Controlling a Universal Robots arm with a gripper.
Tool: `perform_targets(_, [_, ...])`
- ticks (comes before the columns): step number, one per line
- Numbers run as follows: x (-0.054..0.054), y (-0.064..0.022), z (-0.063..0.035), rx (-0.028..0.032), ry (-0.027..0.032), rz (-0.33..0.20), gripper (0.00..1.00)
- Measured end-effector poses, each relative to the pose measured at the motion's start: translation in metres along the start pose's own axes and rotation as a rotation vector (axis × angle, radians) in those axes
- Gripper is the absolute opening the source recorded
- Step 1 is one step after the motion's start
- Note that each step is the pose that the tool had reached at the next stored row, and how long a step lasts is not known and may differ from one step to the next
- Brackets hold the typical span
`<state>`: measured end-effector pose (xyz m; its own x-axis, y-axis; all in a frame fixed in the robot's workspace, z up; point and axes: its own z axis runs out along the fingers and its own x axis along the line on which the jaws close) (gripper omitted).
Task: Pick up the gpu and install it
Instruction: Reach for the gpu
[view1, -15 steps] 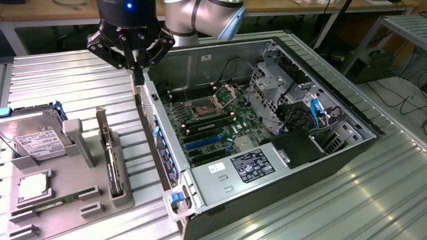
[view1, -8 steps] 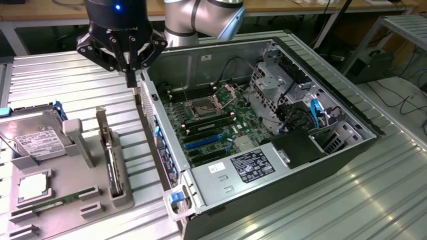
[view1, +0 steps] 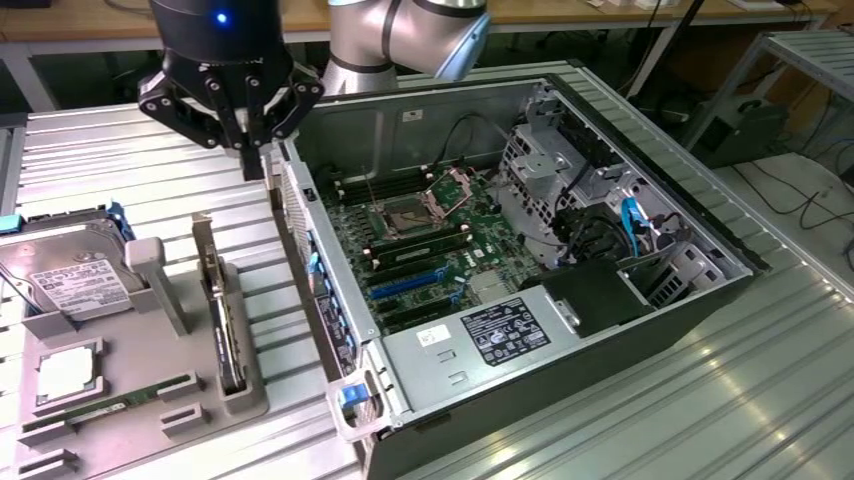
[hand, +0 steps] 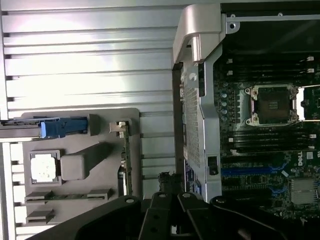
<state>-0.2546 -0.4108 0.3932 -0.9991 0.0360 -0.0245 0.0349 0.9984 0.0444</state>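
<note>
- Now, in the exterior view, we see the claw (view1: 250, 160) shut with nothing in it, hanging over the tabletop (view1: 120, 170) just beside the open computer case (view1: 534, 250).
- We find the gpu (view1: 222, 310) standing on edge in the grey holder (view1: 140, 375), on the exterior view's left of the case, apart from the claw.
- From the wrist view, we see the gpu (hand: 125, 165) edge-on in that holder, with the claw's dark fingers (hand: 160, 210) closed together.

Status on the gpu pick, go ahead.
Jaws shut, gripper empty, hovering over the table. The gpu untouched, on edge in the grey tray. PC case wall close beside the gripper.
</note>
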Motion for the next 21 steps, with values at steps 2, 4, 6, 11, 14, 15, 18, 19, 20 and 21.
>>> perform_targets(2, [0.002,-0.0014,-0.0001,-0.0007,0.0006,-0.013,0.11])
perform_targets(4, [0.004,-0.0030,-0.0001,-0.0017,0.0014,-0.031,0.11])
perform_targets(6, [0.006,-0.0054,-0.0002,-0.0024,0.0020,-0.043,0.11])
perform_targets(11, [0.011,-0.0163,-0.0007,-0.0029,0.0027,-0.056,0.11])
perform_targets(14, [0.017,-0.0246,-0.0012,-0.0030,0.0028,-0.059,0.11])
perform_targets(15, [0.021,-0.0276,-0.0014,-0.0031,0.0028,-0.060,0.11])
perform_targets(18, [0.030,-0.0344,-0.0020,-0.0039,0.0028,-0.060,0.11])
perform_targets(19, [0.035,-0.0381,-0.0022,-0.0045,0.0027,-0.060,0.11])
perform_targets(20, [0.038,-0.0400,-0.0023,-0.0048,0.0027,-0.060,0.11])
perform_targets(21, [0.041,-0.0417,-0.0026,-0.0049,0.0029,-0.060,0.11])
